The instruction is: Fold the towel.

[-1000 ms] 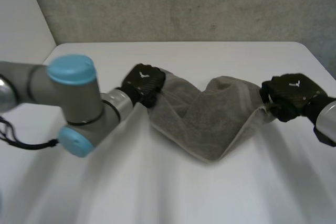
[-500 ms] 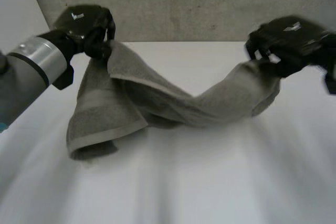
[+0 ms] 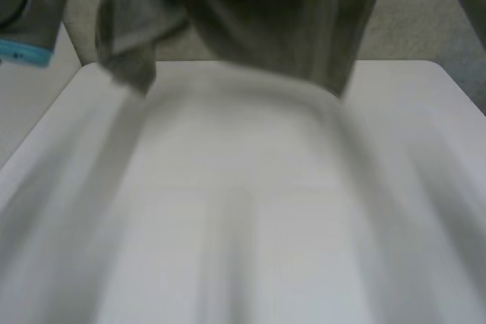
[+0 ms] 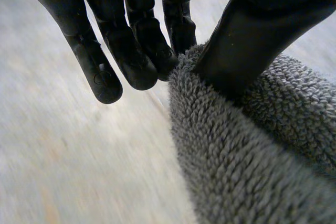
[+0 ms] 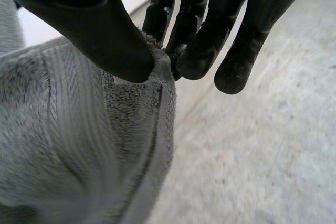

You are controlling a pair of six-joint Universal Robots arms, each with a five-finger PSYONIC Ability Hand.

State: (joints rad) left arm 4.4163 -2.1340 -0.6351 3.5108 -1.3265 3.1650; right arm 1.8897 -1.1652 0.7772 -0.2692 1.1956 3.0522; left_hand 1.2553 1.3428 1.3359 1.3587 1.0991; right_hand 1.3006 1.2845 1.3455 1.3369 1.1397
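Towel [image 3: 288,20] hanging above table [image 3: 243,218], its top cut off

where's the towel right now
In the head view the towel hangs in the air above the far side of the white table, one end pinched by the left hand, the other by the right hand.

No text, label, brand, number or sign can be read on anything here.
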